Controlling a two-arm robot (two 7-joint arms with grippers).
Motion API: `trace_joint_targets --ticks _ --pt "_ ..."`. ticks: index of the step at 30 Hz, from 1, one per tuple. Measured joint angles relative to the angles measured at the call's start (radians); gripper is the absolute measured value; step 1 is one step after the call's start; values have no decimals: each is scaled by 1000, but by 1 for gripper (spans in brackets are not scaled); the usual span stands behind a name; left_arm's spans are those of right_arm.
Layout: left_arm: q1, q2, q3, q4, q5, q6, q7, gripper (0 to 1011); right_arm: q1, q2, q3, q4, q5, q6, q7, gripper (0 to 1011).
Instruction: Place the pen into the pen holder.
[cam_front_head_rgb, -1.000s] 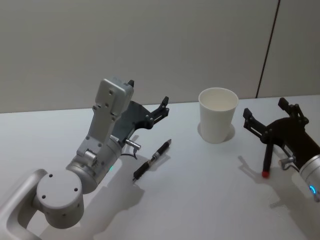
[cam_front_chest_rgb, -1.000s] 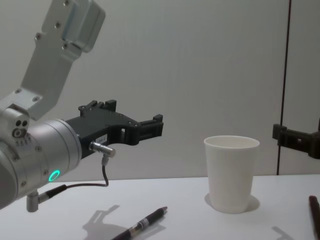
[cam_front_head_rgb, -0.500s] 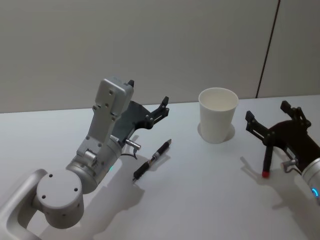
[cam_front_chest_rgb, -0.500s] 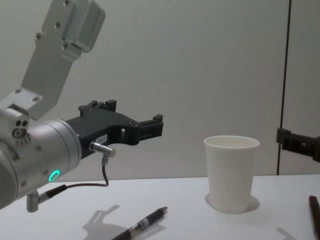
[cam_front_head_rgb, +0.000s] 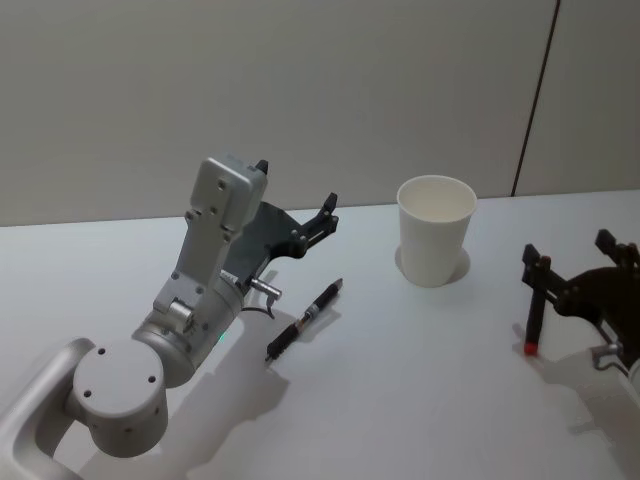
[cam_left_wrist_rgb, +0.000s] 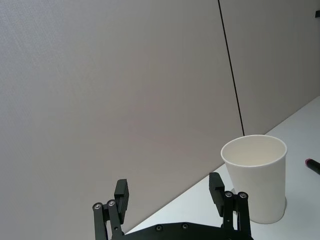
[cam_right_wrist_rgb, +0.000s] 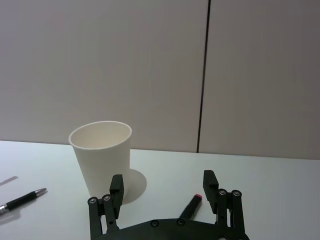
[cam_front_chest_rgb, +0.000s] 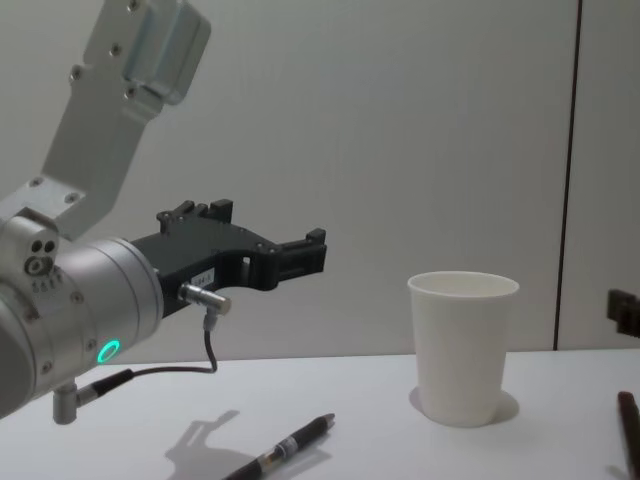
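Pen holder (cam_front_head_rgb: 435, 232) = white paper cup, upright on table (cam_front_head_rgb: 400, 420); interior looks empty from head view.

Black pen (cam_front_head_rgb: 305, 320) lies flat on cup's left, nearer the robot than the cup, well apart from it; 2nd pen, dark w/ red end (cam_front_head_rgb: 531, 318), lies flat on cup's right, also nearer the robot, apart from cup.

Left gripper (cam_front_head_rgb: 296, 187): fingers apart, nothing between; held in air on cup's left, a bit above rim level in chest view, clear of the black pen. Right gripper (cam_front_head_rgb: 568, 247): fingers apart, empty; on cup's right, just beside/over the red-ended pen; held in air, not touching it.

No pen gripped; grasp judged not yet begun.

Risks (judgement):
- two pens, one task pen, one gripper near each; if both arms head for the cup together, fingers could clash at the rim;
- pens thin and flat on table; fingers descending too far scrape the table, too little close on air; an off-centre pinch could roll or swing the pen away;
- cup light, tapered to base, nothing inside to weigh it; a nudge from a finger or pen end at the rim would likely tip or slide it;
- pen picked up lying level must be tilted upright before release; let go level, it bridges the rim or bounces off; dropped at a slant, its lean may pull the cup over.
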Motion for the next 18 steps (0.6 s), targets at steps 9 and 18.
trace_joint_targets --ticks 9,18 --pt "0 0 0 0 0 0 0 1001 -1 -12 7 10 8 31 -44 1001" --pt "0 0 0 0 0 0 0 1001 46 -49 5 63 7 85 -59 1001"
